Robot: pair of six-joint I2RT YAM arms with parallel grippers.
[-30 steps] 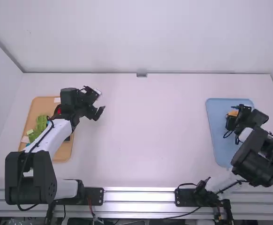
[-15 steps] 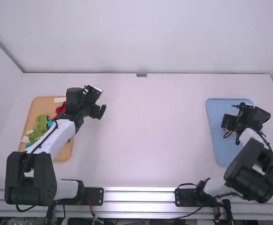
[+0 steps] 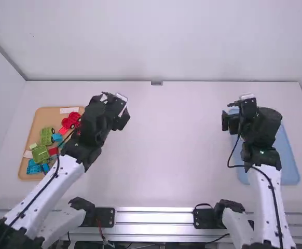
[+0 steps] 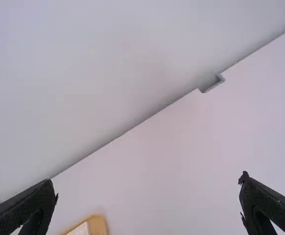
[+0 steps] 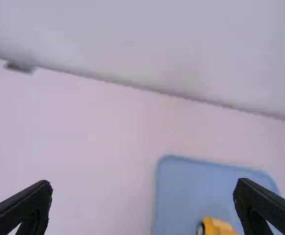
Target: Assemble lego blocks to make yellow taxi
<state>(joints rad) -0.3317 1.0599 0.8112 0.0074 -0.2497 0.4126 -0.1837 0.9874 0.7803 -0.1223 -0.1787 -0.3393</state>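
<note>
Since we use the blue tray (image 3: 288,155) as reference, all places go off that. Right gripper (image 3: 238,112): over the far left part of the blue tray, fingers spread wide. Left gripper (image 3: 115,108): well left of the blue tray, fingers also spread wide. In the right wrist view we see a yellow block piece (image 5: 218,226) on the blue tray, dark-and-white wheel (image 5: 200,228) on its side; it's partly cut off, so we can't tell how much is assembled. Orange tray (image 3: 48,116) sits farthest left of the blue tray, same white table (image 3: 182,155). It holds red blocks (image 3: 74,119), green blocks (image 3: 40,154) and blue blocks (image 3: 34,168). We also have a small grey bracket (image 3: 156,83) at the table's far edge, left of and beyond the blue tray.
</note>
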